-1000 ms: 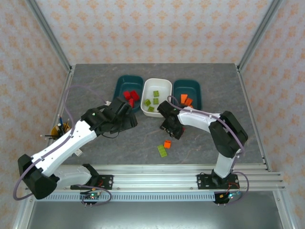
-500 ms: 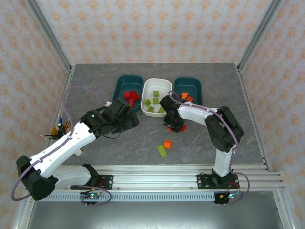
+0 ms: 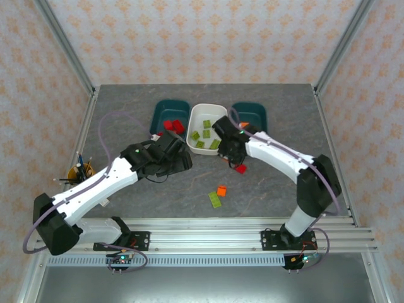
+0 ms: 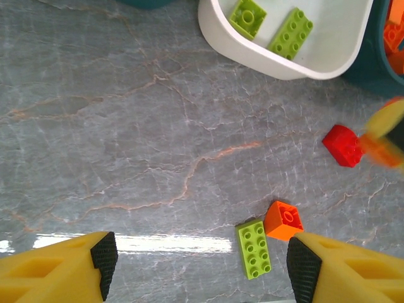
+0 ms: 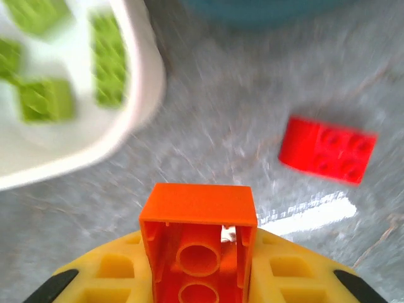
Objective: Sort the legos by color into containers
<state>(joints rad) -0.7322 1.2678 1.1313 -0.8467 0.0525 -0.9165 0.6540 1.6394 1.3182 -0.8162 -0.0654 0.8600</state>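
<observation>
Firmly clamped in the right gripper (image 5: 199,284) is an orange brick (image 5: 197,240), held over the table (image 5: 221,113) beside the white tub (image 5: 142,107); a red brick (image 5: 328,150) lies just ahead. The left gripper (image 4: 202,265) is spread apart, a green brick (image 4: 254,249) lying below, between its jaws.

Grey marbled table (image 3: 158,196), patterned peach walls (image 3: 202,38), metal frame posts (image 3: 63,44)

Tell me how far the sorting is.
Done: green bricks in the white tub, red bricks in the left teal tub, orange bricks in the right teal tub. In hand: right gripper holds an orange brick. Left on table: red brick, second orange brick, green brick.
</observation>
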